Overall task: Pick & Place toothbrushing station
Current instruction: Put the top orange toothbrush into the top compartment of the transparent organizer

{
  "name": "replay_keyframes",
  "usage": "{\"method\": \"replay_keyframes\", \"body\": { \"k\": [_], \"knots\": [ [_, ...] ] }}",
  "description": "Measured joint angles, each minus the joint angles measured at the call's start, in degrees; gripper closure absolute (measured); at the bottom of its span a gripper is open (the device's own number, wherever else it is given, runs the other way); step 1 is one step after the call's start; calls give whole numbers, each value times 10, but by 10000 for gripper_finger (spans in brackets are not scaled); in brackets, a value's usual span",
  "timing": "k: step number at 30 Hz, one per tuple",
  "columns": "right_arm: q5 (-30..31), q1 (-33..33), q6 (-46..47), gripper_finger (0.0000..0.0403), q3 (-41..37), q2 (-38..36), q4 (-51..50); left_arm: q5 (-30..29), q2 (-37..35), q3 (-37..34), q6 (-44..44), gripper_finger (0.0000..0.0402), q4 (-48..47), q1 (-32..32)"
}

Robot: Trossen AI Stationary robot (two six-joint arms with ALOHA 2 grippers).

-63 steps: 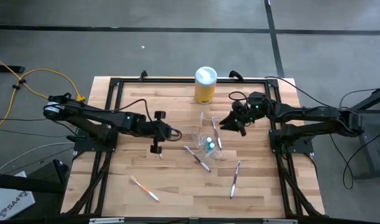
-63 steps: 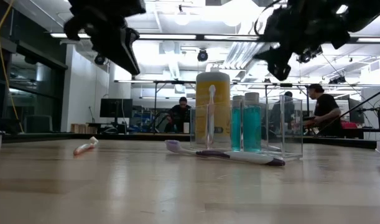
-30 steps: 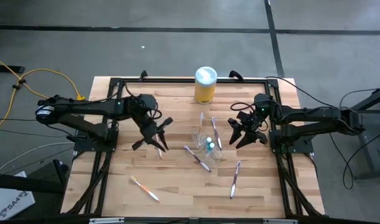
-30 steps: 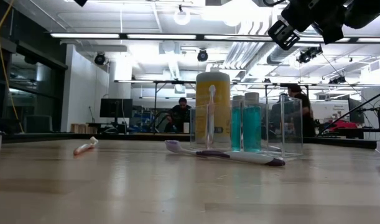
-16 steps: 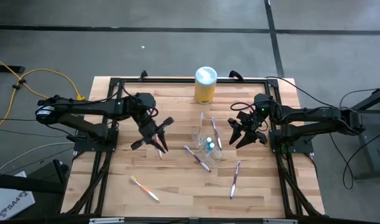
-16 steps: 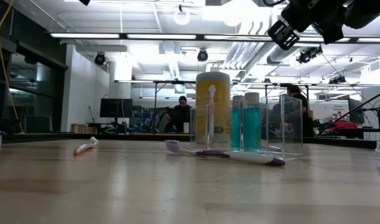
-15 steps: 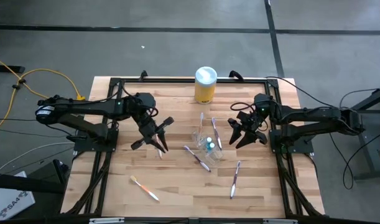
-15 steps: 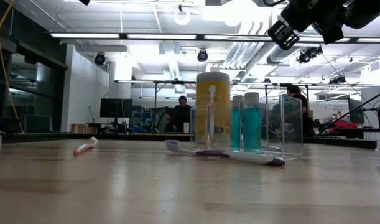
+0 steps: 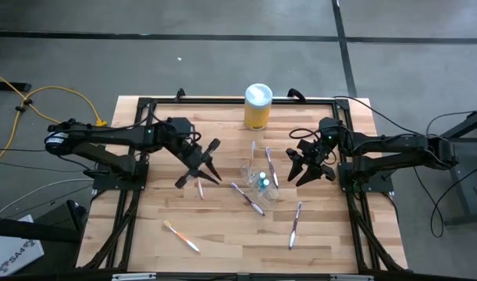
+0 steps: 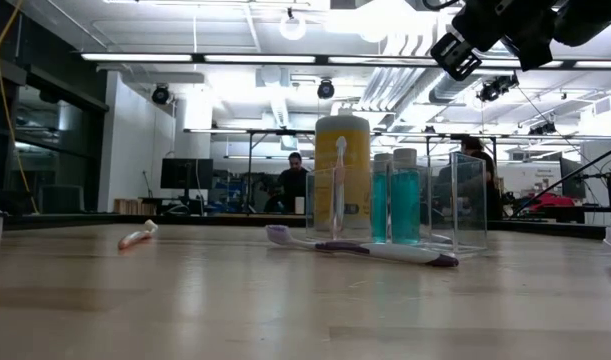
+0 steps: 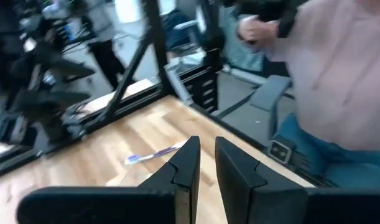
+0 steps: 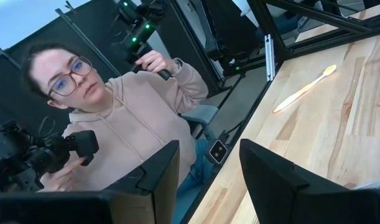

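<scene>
near edge of the desk (image 9: pixel 222 257): an orange toothbrush (image 9: pixel 180 236) lies toward the near-left corner, alone. a purple toothbrush (image 9: pixel 294 224) lies right of middle, also near the front edge, pointing roughly front to back.

middle of the desk: the clear plastic cup (image 9: pixel 258 178) stands upright, with two small blue bottles (image 9: pixel 264 183) inside it; the low view shows the bottles upright within the clear walls (image 10: pixel 406 205). another purple toothbrush (image 9: pixel 247 197) lies on the wood just in front-left of the cup, touching or nearly touching its base. a purple toothbrush (image 9: pixel 272 167) sits at the cup's right side; cannot tell if it leans on the rim or lies flat.

left gripper (image 9: pixel 199 166): raised above the desk left of the cup, well apart from it, holding nothing. in its wrist view the two dark fingers (image 11: pixel 188 169) stand close with only a narrow slit between, nearly pressed together.

right gripper (image 9: pixel 307 165): raised just right of the cup, near the purple brush, holding nothing. jaws partly open in its wrist view.

far edge: a yellow canister (image 9: pixel 258 108) with white lid, middle of the back edge.

beyond the desk's front edge: a person in a pale hoodie (image 12: pixel 140 143), hands on dark control handles.
</scene>
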Motion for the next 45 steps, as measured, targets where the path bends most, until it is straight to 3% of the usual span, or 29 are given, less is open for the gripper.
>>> {"method": "replay_keyframes", "body": {
  "k": [11,19,32,45],
  "knots": [
    [3,0,0,243,0,0,0,-254,0,0,-137,358,-1,-50],
    [4,0,-5,243,0,0,-1,-386,0,0,-205,358,-23,-85],
    [29,0,-25,243,0,0,-16,-527,0,-1,-272,358,-42,-148],
    [46,0,-28,243,0,0,-15,-704,16,-2,-357,358,-66,-238]
  ]
}}
